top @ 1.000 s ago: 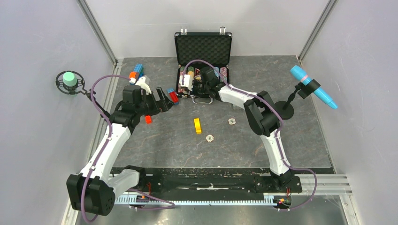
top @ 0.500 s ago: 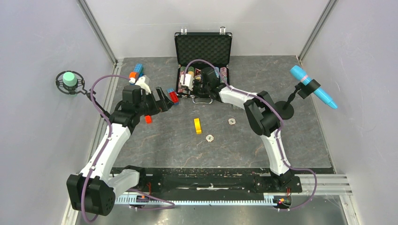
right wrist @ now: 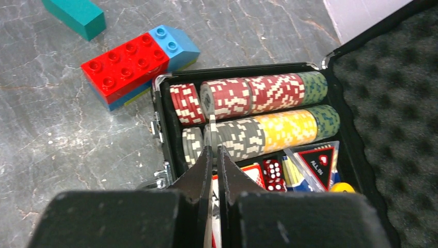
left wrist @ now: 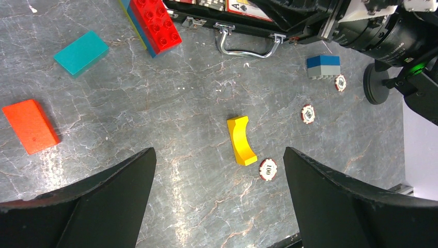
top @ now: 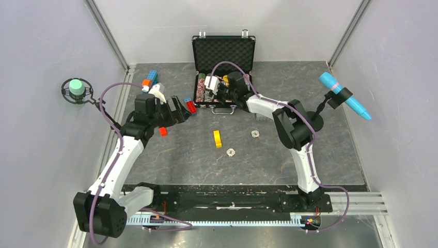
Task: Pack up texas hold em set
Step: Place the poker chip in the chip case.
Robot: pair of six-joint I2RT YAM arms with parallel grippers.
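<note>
The texas hold em set's black case (top: 197, 89) lies open at the back of the table, its foam lid (top: 223, 51) upright. Rows of red, grey, yellow and green chips (right wrist: 268, 93) fill it, with dice and cards beside them. My right gripper (right wrist: 213, 149) hovers over the left end of the grey row, shut on a thin chip (right wrist: 212, 126) held edge-on. It shows from above as the right gripper (top: 213, 90). Three loose chips (left wrist: 268, 169) (left wrist: 308, 113) (left wrist: 340, 82) lie on the table. My left gripper (left wrist: 218, 155) hangs open and empty above the table, left of the case.
A yellow curved block (left wrist: 241, 140) lies beside the nearest loose chip. A red and blue brick (right wrist: 134, 64) touches the case's left corner. An orange block (left wrist: 30, 126), a teal block (left wrist: 81, 52) and a blue-grey brick (left wrist: 324, 66) lie around. A round black stand (top: 312, 120) sits right.
My right wrist has shifted slightly toward the back and right over the open case, still shut. The left arm has stayed still.
</note>
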